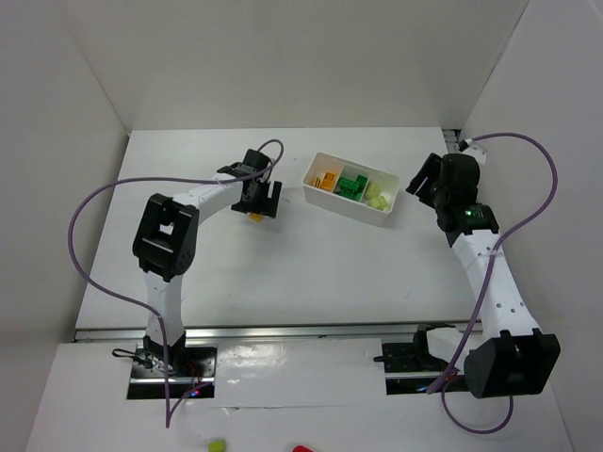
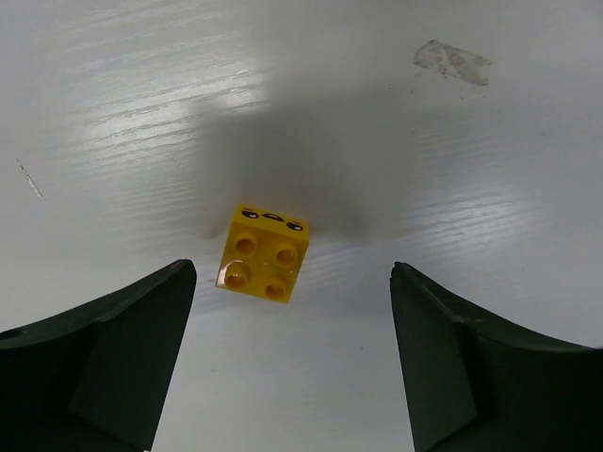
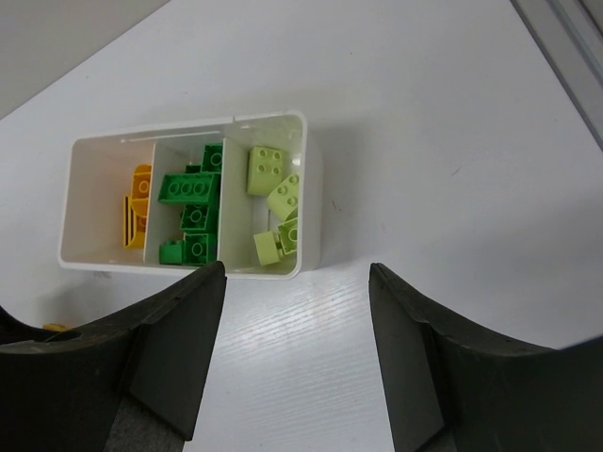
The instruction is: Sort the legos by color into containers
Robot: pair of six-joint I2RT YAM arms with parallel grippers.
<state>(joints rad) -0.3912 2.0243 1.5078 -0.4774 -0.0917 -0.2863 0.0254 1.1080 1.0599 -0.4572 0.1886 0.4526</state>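
An orange-yellow lego brick lies studs up on the white table, just ahead of my open left gripper and a little left of its middle. In the top view it peeks out under the left gripper. The white tray holds orange-yellow bricks in its left compartment, dark green bricks in the middle and pale yellow-green bricks in the right. My right gripper is open and empty, just off the tray's right end; it also shows in the top view.
White walls close in the table at the back and both sides. The arms' cables loop over the left and right of the table. A faint smudge marks the tabletop beyond the brick.
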